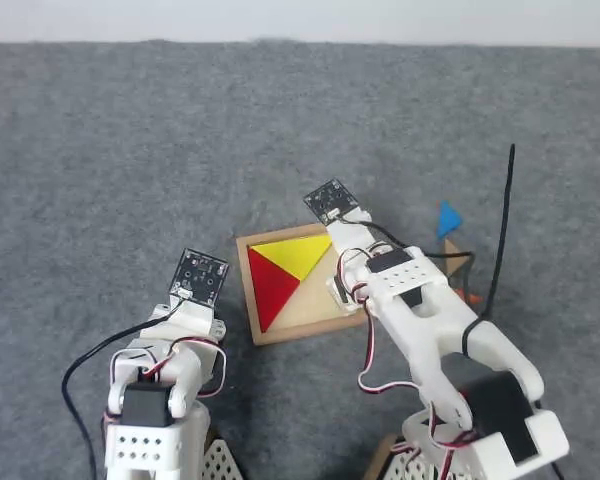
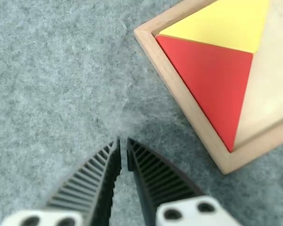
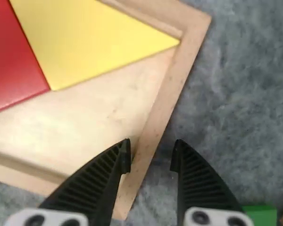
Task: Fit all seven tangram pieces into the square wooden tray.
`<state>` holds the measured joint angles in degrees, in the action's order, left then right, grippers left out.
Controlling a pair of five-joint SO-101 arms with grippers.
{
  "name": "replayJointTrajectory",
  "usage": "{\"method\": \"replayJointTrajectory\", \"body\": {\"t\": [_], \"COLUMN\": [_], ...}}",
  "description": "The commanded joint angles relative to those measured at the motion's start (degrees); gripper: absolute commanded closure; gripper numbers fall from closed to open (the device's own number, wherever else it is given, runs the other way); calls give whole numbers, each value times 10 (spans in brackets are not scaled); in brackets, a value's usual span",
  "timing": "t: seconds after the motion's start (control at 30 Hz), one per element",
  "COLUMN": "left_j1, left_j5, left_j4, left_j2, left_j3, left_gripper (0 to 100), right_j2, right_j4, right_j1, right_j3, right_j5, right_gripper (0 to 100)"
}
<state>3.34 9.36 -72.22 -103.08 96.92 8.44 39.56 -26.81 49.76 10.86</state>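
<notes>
Two triangles lie in the tray. Right gripper straddles its rim, jaws apart, empty; left gripper is closed. Next, I'd fetch the blue piece at two o'clock.

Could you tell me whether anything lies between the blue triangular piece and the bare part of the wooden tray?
Yes: the right gripper, jaws open, straddles the square wooden tray's rim on the side facing the blue triangular piece, over the direct path.

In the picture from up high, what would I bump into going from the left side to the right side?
left arm → wooden tray → blue piece → black cable
</notes>
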Motion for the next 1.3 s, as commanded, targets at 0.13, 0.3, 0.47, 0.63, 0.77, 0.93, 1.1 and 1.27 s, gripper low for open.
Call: {"method": "replayJointTrajectory", "body": {"t": [0.13,0.3,0.47,0.63,0.77,0.93,1.1,1.27], "left_j1": [3,3,3,4,4,4,4,4], "left_j5": [4,4,4,4,4,4,4,4], "left_j4": [-2,-2,-2,-2,-2,-2,-2,-2], "left_j2": [-10,-10,-10,-10,-10,-10,-10,-10], "left_j3": [-6,-6,-6,-6,-6,-6,-6,-6], "left_gripper": [978,978,978,978,978,978,978,978], "right_j2": [4,5,5,6,9,12,17,65], "right_j4": [23,17,16,16,22,30,30,57], "right_j1": [3,29,124,169,133,84,80,82], "right_j3": [-33,-37,-38,-38,-33,-34,-37,-34], "right_j5": [25,30,11,10,10,10,11,11], "right_gripper": [899,991,991,991,989,988,958,820]}}
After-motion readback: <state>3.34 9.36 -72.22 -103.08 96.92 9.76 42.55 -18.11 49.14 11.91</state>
